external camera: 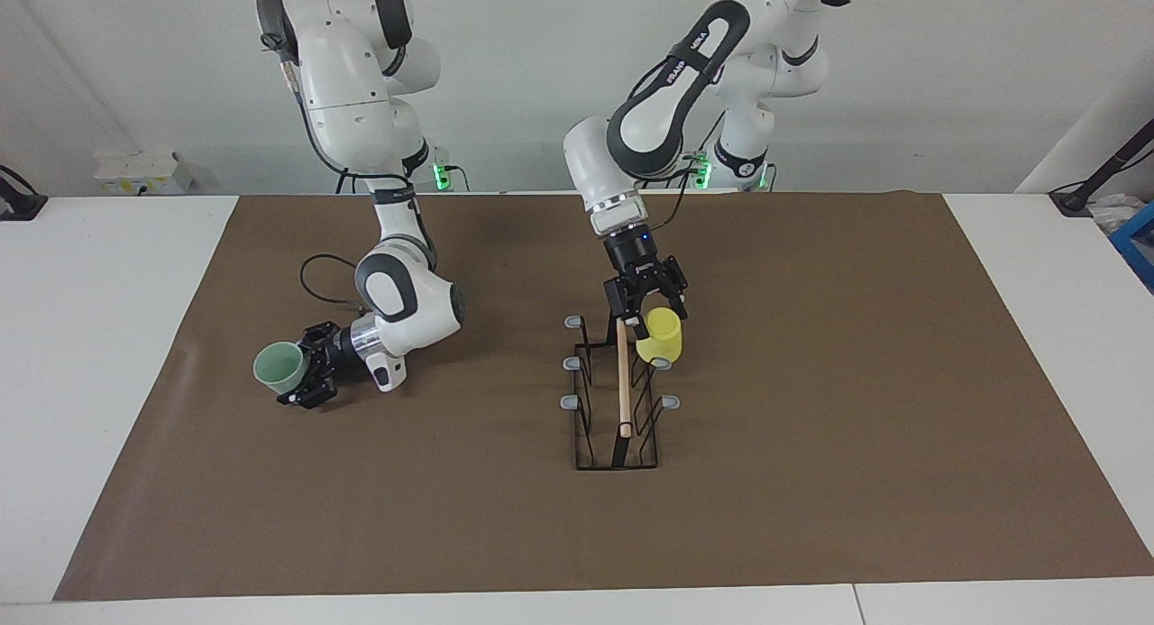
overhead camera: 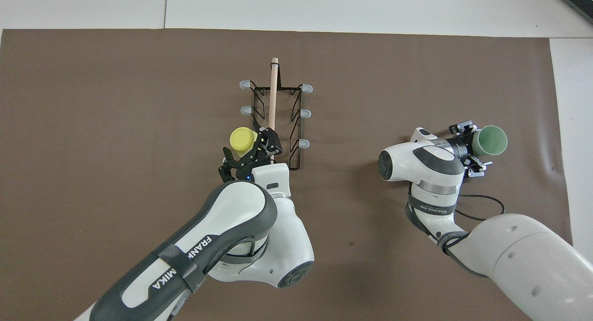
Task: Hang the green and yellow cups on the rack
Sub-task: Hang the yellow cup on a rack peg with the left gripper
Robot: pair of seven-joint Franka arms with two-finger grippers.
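Yellow cup [external camera: 660,336] right under the left claw [external camera: 647,311], bottom up on a peg of the rack [external camera: 586,427]. Left claw wide open, with one finger at each side of the cup's top. Cannot tell whether touching it or just beside it. Looks let go.

Which peg: the one nearest to the robots, on the left arm's side of the rack. Leans a bit, so maybe not all the way down on the peg.

What could go wrong here:
- Could catch the cup with a finger on the way up and pull it off the peg.
- Could bump the wooden stick [external camera: 622,372] on top and shake the thin wire rack, enough to make the leaning cup slide off.
- Better to go straight up, slowly.

Farther out, toward the right arm's end of the table: right claw [external camera: 306,383] low over the brown mat [external camera: 811,427], right at the green cup [external camera: 278,369]. Cannot tell whether squeezing it or not.

More that could go wrong:
- Smooth cup, thinner at one end, so easy to let slip from a weak hold.
- Might hit the left arm at the rack if brought over too soon.
- Might knock the yellow cup down while hunting for a free peg [external camera: 571,363].
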